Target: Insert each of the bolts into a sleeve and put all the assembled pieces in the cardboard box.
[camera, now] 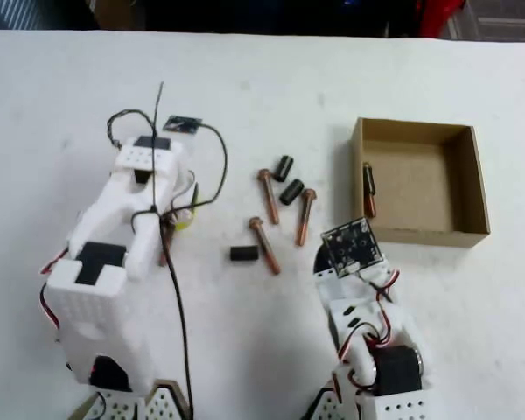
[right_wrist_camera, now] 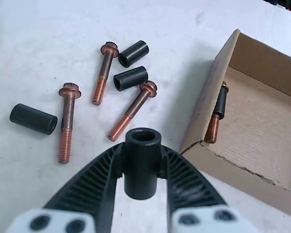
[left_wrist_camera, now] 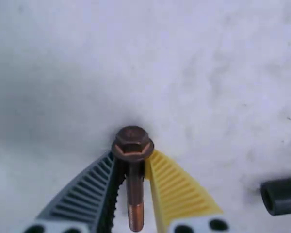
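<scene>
Two held parts: left tool clamped on a bolt, head outward, shank running back between its jaws; right tool clamped on a sleeve, bore outward; both sit well apart across the desk.

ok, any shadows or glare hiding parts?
Left wrist view: soft shadow on the white table beyond the copper hex-head bolt in the left gripper, bolt plain. Right wrist view: wall of the brown cardboard box shades the sleeved bolt inside, visible. High view: even light, no glare.
</scene>
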Controlling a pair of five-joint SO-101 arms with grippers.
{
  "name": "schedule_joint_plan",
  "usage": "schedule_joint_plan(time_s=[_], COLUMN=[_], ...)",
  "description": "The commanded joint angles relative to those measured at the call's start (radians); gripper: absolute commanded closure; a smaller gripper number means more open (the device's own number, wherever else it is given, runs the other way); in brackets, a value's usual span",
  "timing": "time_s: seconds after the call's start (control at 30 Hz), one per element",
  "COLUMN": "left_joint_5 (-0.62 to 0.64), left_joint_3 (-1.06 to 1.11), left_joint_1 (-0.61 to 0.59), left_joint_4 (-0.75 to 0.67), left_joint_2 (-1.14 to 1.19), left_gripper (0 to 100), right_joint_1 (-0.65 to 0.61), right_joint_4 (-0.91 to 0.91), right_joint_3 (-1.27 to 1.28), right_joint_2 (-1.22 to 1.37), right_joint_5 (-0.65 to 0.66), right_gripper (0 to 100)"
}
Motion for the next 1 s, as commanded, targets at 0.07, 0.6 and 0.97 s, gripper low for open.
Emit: schedule_joint_plan(time_s=[0.07, 0.6, 0.97], left_joint_5=[-0.008, -0.071, -0.137], left_joint_3=[-0.031, -0.19, 0.041], left_joint_1=[0.01, 0.012, 0.002], left_joint_4=[-0.012, 0.229, 0.229], left_joint_2=[0.002, -0.239, -0.673], left_gripper=[98, 98, 98], right_joint_1=[-0.002, -0.262, -0.444], right_joint_4=[0.001, -0.102, -0.458], right_joint_3=[-0.008, 0.026, 0.195], right_joint_2=[-0.012, -0.012, -0.012], right_joint_5=[0.012, 0.005, 0.011], right_gripper=[98.1, 98.1, 98.1])
